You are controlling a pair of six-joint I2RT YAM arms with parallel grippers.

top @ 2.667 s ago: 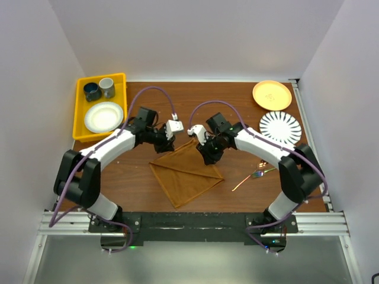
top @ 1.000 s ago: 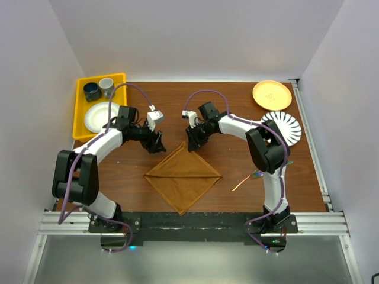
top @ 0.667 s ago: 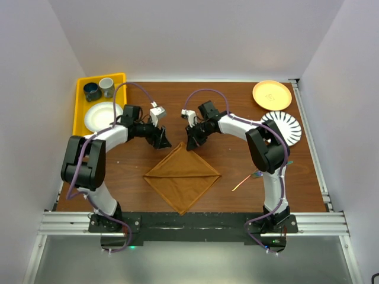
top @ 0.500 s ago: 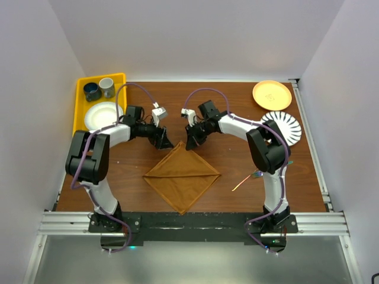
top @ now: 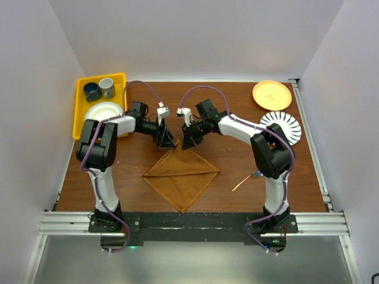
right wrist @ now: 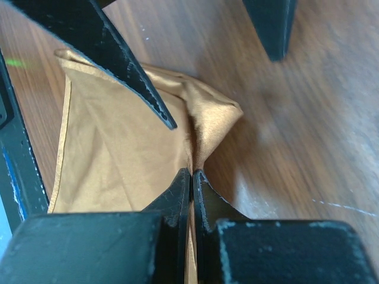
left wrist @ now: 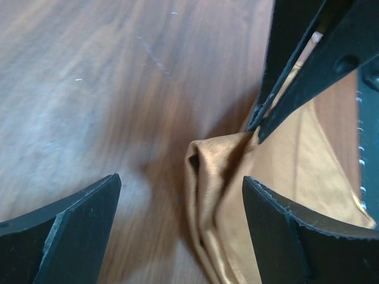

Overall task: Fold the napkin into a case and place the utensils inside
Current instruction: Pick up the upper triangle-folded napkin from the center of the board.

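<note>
Leftmost, a yellow tray sat at the far-left corner of the table, holding a dark blue cup, a grey cup and a white dish. The left gripper hung low over the wood, its jaws spread wide on either side of the napkin's far corner. The napkin lay mid-table as a folded rust-brown diamond with a crease across its middle, and its far corner was bunched up. The right gripper met that corner from the other side. Its fingers were pressed together, apparently pinching a fold of cloth. The utensils lay on bare wood right of the napkin, apart from it. An orange plate and a striped white plate sat far right.
</note>
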